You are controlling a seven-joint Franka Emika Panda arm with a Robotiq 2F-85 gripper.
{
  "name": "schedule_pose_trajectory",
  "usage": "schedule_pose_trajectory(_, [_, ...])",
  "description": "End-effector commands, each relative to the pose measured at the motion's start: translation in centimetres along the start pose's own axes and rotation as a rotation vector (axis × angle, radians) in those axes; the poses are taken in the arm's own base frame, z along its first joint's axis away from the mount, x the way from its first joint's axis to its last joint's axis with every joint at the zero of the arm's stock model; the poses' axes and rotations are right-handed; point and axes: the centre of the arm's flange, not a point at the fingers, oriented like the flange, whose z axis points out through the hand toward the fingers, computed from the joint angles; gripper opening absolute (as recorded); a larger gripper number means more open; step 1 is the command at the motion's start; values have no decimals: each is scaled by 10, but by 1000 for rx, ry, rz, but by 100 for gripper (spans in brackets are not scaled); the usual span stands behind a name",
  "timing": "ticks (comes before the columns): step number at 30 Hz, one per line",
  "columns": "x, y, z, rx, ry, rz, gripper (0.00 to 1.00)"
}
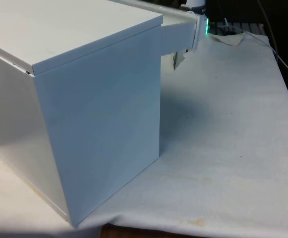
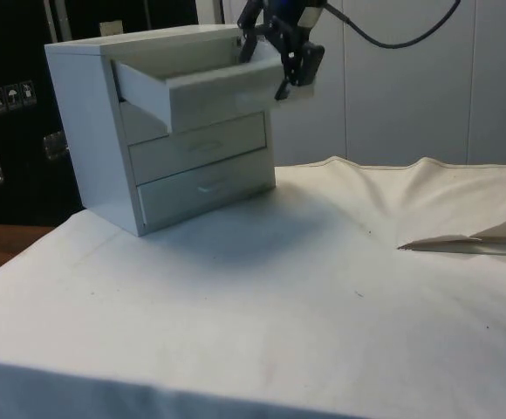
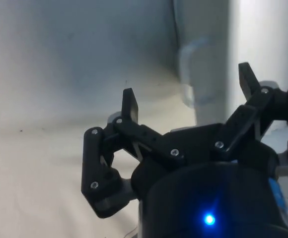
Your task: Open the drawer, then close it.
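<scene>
Already the top drawer [image 2: 202, 87] stands pulled well out of the white chest of drawers [image 2: 105, 131], which sits at the far end of the table [image 2: 262, 305] in the side view; the two lower drawers are shut. The drawer is a stiff, light-looking box that should slide straight on its runners, so it wants a square push on its front panel, or a hold on the handle at the middle of that panel. A push off to one corner could skew it and make it bind. The gripper [image 2: 281, 54] hangs at the drawer's outer front corner, and its jaws are spread wide with the drawer's front panel between them, as the wrist view shows [image 3: 188, 99]. Whether a finger touches the panel is hard to judge from the side. In the front view the chest turns a blank side to the camera.
</scene>
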Motion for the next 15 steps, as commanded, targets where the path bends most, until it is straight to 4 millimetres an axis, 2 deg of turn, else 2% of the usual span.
schedule_pose_trajectory(1, [1,-4,-7,-9,-6,1,100])
schedule_pose_trajectory(4, [3,-8,-7,0,1,-1,100])
schedule_pose_trajectory(9, [6,-24,-21,-10,-2,-4,100])
schedule_pose_trajectory(15, [9,-36,-28,-13,3,-6,100])
